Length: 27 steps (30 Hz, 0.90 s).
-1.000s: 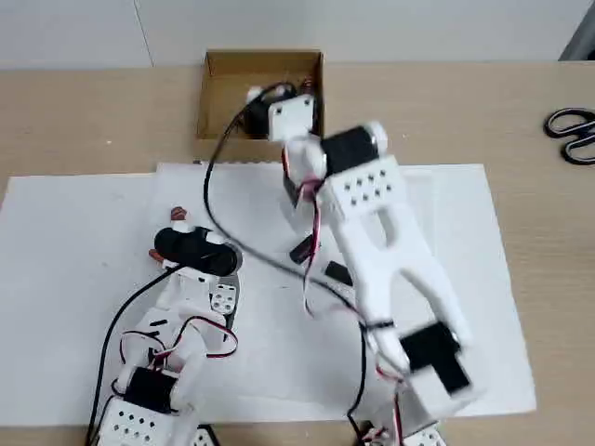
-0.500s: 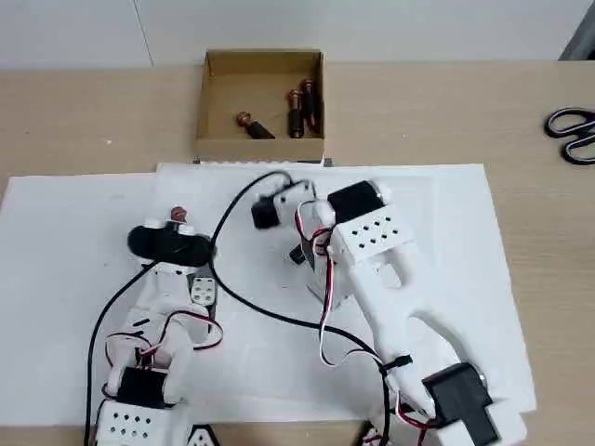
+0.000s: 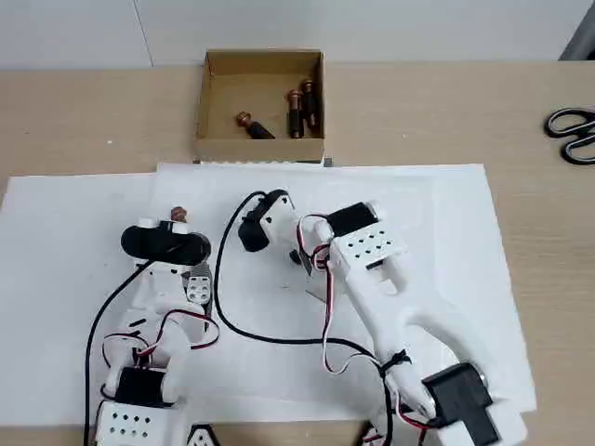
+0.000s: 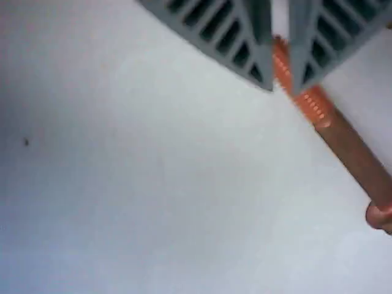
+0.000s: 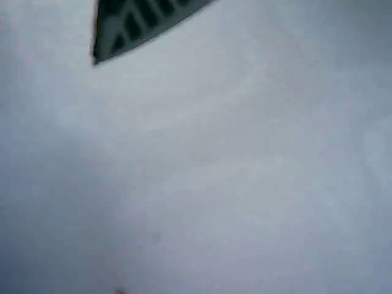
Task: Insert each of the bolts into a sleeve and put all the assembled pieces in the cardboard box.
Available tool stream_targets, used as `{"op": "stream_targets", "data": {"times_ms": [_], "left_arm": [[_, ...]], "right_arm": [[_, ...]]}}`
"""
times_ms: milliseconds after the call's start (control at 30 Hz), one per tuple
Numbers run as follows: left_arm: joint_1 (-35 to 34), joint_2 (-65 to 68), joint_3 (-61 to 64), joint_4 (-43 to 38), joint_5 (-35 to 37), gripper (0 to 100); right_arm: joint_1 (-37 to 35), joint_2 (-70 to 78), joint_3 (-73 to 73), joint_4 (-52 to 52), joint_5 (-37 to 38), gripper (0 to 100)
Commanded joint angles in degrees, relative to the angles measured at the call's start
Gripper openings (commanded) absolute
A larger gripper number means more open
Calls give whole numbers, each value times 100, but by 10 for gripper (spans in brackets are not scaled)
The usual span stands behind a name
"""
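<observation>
Here, the left tool (image 4: 280,87) was seen closed on a copper bolt (image 4: 343,144). The threaded end was held between the two grey fingers (image 4: 239,37), while the plain shank and the head were stretched out beyond them over the white sheet (image 4: 122,184). Whether the bolt was lifted or rested on the sheet could not be told.

In the high view the left arm (image 3: 160,302) was placed at the near left of the sheet, with its black wrist block turned crosswise. The bolt's copper head was seen just beyond that block, on its far side.

The right arm (image 3: 390,288) was stretched from the near right edge toward the middle of the sheet. Its wrist was brought low, to the right of the left arm's wrist and apart from it. A dark part of the right tool (image 5: 138,27) was shown in its own wrist view above bare sheet. Whether that tool was open or closed could not be told.

The box (image 3: 260,149) was set on the wooden worktop (image 3: 93,111) just beyond the sheet's far edge, well apart from both tools. Three pieces were laid inside it. One (image 3: 253,126) was slanted near the middle, and two (image 3: 296,111) were placed side by side near the right wall. Scissors (image 3: 572,135) were left at the far right of the worktop.
</observation>
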Motion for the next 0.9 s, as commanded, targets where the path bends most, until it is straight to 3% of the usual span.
{"op": "stream_targets", "data": {"times_ms": [0,233,700,867], "left_arm": [[-18,-62,-22,-123,-18,6],[-18,-62,-22,-123,-18,6],[-18,-62,-22,-123,-18,6],[-18,-62,-22,-123,-18,6]], "right_arm": [[295,-215,105,-347,264,166],[778,286,220,-629,624,166],[752,1305,220,-1314,633,164],[743,1420,211,-1305,624,24]]}}
